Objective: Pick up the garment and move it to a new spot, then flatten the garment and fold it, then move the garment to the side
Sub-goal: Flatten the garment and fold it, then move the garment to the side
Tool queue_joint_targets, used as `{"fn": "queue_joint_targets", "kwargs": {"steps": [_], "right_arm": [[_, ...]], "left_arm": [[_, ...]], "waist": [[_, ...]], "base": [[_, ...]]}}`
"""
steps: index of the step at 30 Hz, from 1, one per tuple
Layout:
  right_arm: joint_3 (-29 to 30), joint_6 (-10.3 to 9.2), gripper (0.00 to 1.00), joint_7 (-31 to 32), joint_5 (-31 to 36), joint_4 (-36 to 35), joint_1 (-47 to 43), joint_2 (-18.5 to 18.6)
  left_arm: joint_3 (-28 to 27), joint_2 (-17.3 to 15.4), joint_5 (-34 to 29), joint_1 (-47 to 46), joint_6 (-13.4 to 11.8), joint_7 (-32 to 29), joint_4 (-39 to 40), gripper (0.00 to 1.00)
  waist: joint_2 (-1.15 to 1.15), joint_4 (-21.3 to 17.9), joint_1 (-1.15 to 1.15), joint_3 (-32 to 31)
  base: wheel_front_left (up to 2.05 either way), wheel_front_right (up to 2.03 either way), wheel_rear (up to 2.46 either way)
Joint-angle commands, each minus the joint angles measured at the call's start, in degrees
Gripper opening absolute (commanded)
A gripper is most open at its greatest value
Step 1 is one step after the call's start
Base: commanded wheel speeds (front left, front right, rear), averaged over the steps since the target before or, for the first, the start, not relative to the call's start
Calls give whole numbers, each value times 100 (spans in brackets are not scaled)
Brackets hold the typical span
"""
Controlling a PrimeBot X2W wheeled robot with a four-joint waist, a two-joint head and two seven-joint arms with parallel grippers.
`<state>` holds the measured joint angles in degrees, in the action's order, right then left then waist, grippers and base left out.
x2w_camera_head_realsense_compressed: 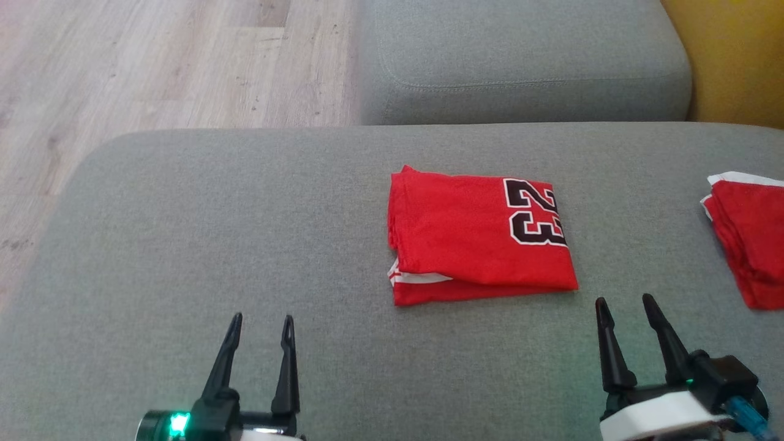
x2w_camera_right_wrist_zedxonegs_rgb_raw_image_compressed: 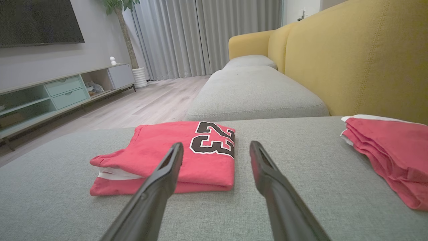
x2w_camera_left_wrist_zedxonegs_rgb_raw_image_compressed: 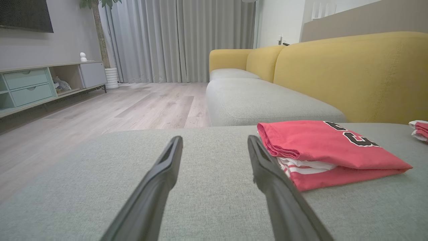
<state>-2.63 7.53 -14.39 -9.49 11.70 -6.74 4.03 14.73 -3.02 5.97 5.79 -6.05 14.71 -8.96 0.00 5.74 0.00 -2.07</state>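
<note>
**Folded garment flat on grey seat; both tools spread and empty**

Head view: The garment [x2w_camera_head_realsense_compressed: 478, 236], red with a black "23", lay folded into a rectangle on the grey seat cushion [x2w_camera_head_realsense_compressed: 245, 214], right of centre. The left tool [x2w_camera_head_realsense_compressed: 262, 318] sat at the near left with its fingers spread. It held nothing and was well apart from the garment. The right tool [x2w_camera_head_realsense_compressed: 625, 300] sat at the near right, also spread and empty, with its tips near the garment's near right corner but clear of it. A second red garment [x2w_camera_head_realsense_compressed: 750, 239] lay at the right edge of the seat. A further grey cushion [x2w_camera_head_realsense_compressed: 520, 55] and the wood floor [x2w_camera_head_realsense_compressed: 153, 61] lay beyond.

Left wrist view: The left tool [x2w_camera_left_wrist_zedxonegs_rgb_raw_image_compressed: 214, 139] stood with its fingers apart over bare cushion. The garment [x2w_camera_left_wrist_zedxonegs_rgb_raw_image_compressed: 321, 147] lay to its right, with white striped layers showing at the folded edge. The yellow backrest [x2w_camera_left_wrist_zedxonegs_rgb_raw_image_compressed: 351, 73] rose behind it.

Right wrist view: The right tool [x2w_camera_right_wrist_zedxonegs_rgb_raw_image_compressed: 216, 144] was spread, with nothing between its fingers, and pointed at the garment [x2w_camera_right_wrist_zedxonegs_rgb_raw_image_compressed: 160, 147] lying ahead and to the left. The second red garment [x2w_camera_right_wrist_zedxonegs_rgb_raw_image_compressed: 391, 150] lay to the right, beside the backrest.
</note>
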Motion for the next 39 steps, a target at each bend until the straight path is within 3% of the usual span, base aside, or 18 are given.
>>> {"fn": "queue_joint_targets", "kwargs": {"steps": [1, 16, 21, 28, 39], "right_arm": [[-140, -4, 100, -61, 52, -159, 97, 12], [-135, -4, 100, -61, 111, -56, 79, 1], [53, -4, 100, -61, -8, 432, 303, -57], [0, -4, 100, -41, -227, 1288, 1225, -1], [-46, -4, 100, 1160, -518, 2763, 3220, 400]], "left_arm": [[-205, 13, -40, -112, -13, 29, 169, 100], [-238, 13, -92, -71, 0, 29, 173, 100], [-208, 14, -140, -114, -59, 29, 257, 100], [-19, 14, -192, -332, -154, 29, 456, 100], [443, 14, -159, -864, -376, 29, 578, 100]], "waist": [[0, -9, 0, -7], [0, -30, 0, 16], [0, -36, 0, 198], [0, -9, 0, 677], [0, 223, 0, 1370]], "base": [[0, 0, 0], [0, 0, 0], [0, 0, 0], [0, 0, 0], [0, 0, 0]]}}
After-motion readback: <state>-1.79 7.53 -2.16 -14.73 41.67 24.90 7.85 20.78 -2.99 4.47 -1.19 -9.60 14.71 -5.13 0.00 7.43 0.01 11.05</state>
